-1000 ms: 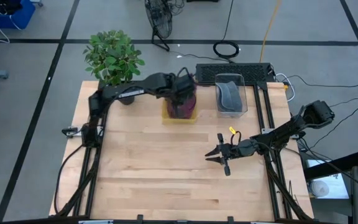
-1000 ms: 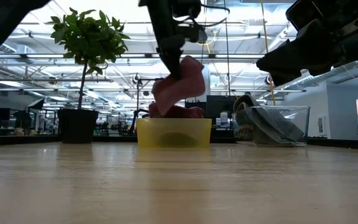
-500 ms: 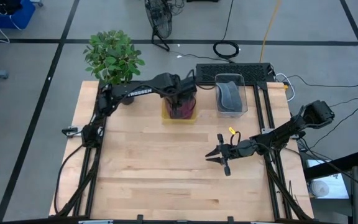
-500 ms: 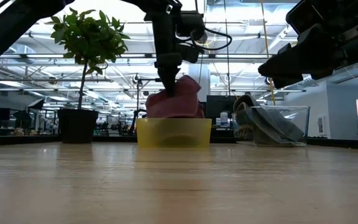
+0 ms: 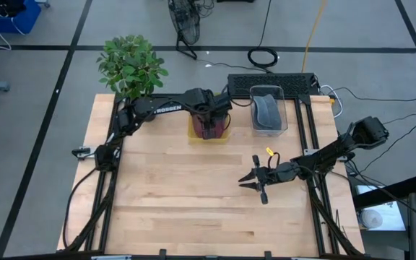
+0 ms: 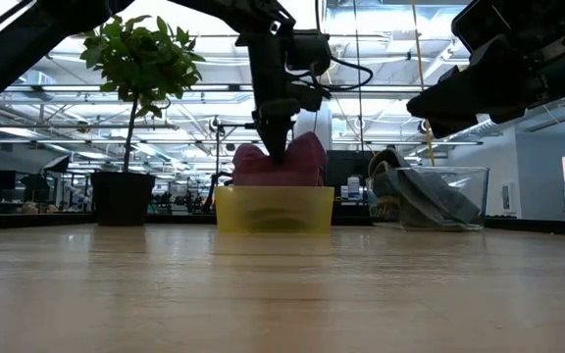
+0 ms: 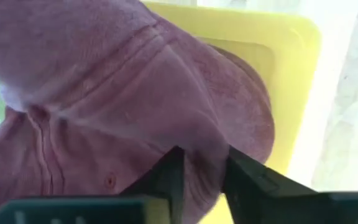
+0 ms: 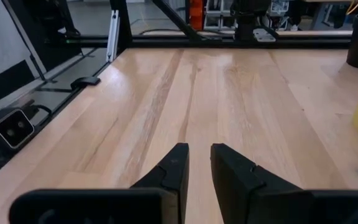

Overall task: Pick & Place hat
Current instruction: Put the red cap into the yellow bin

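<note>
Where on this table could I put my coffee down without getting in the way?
The near half of the table is bare wood, from the right gripper to the near edge. The far edge is crowded: potted plant, yellow bin where the left gripper is letting go of the pink hat, and clear bin.

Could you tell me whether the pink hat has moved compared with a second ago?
Yes. The left gripper has lowered the pink hat into the yellow bin; earlier it hung above the rim.
</note>
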